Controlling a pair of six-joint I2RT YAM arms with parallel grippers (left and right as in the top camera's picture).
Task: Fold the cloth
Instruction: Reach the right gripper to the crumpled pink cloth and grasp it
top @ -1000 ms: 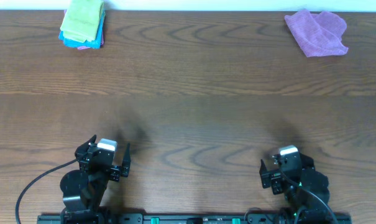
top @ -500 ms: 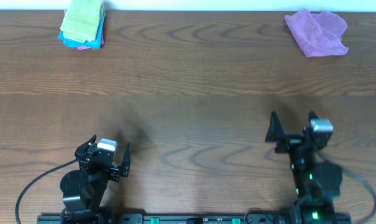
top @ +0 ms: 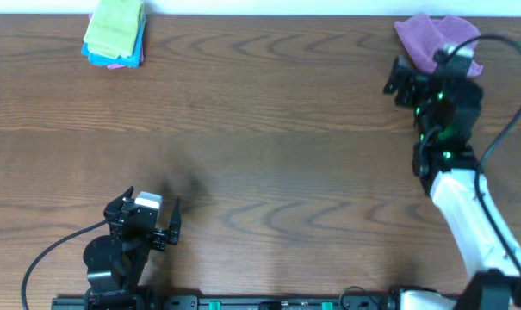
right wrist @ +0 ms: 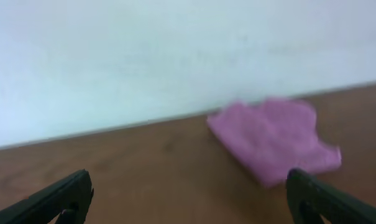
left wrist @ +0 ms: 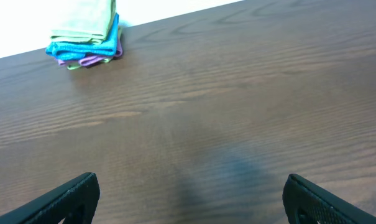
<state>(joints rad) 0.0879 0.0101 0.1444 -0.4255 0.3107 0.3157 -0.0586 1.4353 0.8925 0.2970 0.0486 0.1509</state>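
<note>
Nearest the robot's base, the left gripper (top: 153, 200) rests low over the table (top: 260, 146), its jaws spread wide with nothing between them. Bare brown wood grain fills the middle. Farther out on the right, the right gripper (right wrist: 188, 186) reaches toward the far edge with its jaws also wide apart and empty. It sits just short of the cloth (right wrist: 271, 140), a lilac piece lying bunched and uneven at the far right of the table, close to the pale wall. The wrist view there is blurred. In the far left corner sits a neat stack of folded cloths (top: 114, 34), well apart from both arms. The likely trouble is the bunching: a pinch into the heap could catch several layers at once and lift a clump instead of one edge, and a push could slide the cloth off the far edge. Counted: two grippers, one loose lilac cloth, and one stack showing yellow-green, blue and purple layers.
</note>
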